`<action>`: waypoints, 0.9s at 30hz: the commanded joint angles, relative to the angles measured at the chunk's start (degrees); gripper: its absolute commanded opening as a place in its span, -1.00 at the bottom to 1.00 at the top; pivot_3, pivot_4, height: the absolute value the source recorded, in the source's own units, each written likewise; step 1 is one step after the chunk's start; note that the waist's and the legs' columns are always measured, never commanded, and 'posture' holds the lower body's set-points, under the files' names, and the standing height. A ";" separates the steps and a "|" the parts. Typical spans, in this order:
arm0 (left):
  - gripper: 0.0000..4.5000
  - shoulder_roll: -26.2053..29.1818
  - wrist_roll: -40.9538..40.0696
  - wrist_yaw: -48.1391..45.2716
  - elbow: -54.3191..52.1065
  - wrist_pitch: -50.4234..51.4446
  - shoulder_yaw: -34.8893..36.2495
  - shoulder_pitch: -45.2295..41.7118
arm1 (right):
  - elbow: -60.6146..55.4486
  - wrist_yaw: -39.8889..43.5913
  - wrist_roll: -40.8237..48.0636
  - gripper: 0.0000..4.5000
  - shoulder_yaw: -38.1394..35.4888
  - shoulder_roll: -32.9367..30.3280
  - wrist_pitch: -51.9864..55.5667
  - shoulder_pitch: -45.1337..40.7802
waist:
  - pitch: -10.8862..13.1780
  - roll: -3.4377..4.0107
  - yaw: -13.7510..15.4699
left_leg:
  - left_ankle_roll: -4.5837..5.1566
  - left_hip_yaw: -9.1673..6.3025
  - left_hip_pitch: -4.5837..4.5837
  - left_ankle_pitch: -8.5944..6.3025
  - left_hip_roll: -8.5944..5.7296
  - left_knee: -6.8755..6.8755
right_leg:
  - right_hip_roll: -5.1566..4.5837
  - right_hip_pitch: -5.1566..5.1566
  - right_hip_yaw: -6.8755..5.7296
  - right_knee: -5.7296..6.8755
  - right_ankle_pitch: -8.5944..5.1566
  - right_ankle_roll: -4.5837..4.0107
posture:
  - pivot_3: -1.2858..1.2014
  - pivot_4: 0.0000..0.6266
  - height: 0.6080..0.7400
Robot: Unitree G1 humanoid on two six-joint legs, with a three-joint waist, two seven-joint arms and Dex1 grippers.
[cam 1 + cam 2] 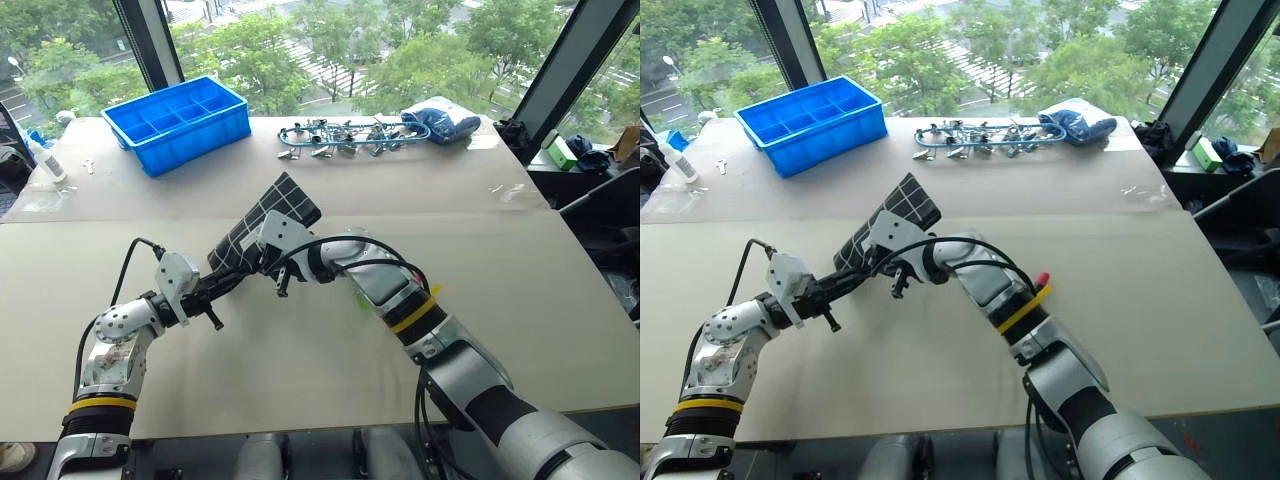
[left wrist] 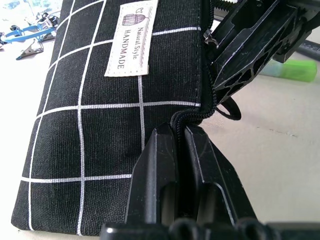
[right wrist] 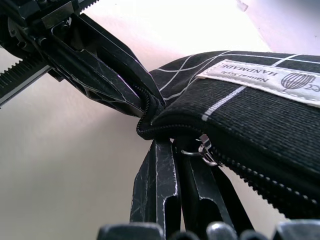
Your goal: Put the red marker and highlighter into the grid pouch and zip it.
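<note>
Right now the grid pouch is held clear of the bench, pinched between both arms. The left end effector is clamped tight on the pouch's near corner, at the end of the zipper line. The right end effector is also closed, gripping at the zipper edge just beside that same corner, where the small metal ring of the pull sits against its fingers.

Everything turns on the zipper's line. The pouch's long axis runs from the left end effector up and away toward the row of clips, and the zipper follows that edge. The two grips sit nearly touching at one end, so I judge the right arm must travel along that axis, away from the left, while the left anchors the corner.

The highlighter lies on the bench to the right of the pouch, and the red marker's cap peeks out beside the right forearm; both look to be outside the pouch.
</note>
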 commanded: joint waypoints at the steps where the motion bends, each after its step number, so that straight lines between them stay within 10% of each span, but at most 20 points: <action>1: -1.00 -0.35 -0.90 -0.04 -2.38 -0.61 0.60 -0.89 | 0.79 0.93 -1.01 -0.98 0.32 -0.41 -2.50 -1.12 | 0.00 0.00 0.02 | -0.01 0.00 -0.01 0.01 0.00 0.00 | -0.01 0.00 0.00 0.00 0.00 0.00 | 0.03 -0.52 1.00; 22: -1.00 -0.57 -0.92 -0.47 -2.43 -0.10 0.69 -1.51 | -0.19 2.33 -0.37 -0.98 -0.69 2.62 0.73 -0.69 | 0.00 0.00 -0.02 | -0.02 -0.01 -0.02 0.01 0.00 0.00 | -0.02 0.00 -0.01 0.02 0.00 0.00 | 0.03 -0.52 1.00; 27: -1.00 -0.62 -0.86 -0.33 -2.53 -0.20 0.73 -1.25 | 1.06 0.16 0.63 -0.27 -5.09 0.80 2.58 -1.53 | 0.00 0.00 -0.03 | -0.06 -0.01 0.00 0.04 0.00 -0.01 | 0.00 -0.01 -0.01 0.01 0.00 0.00 | 0.03 -0.52 1.00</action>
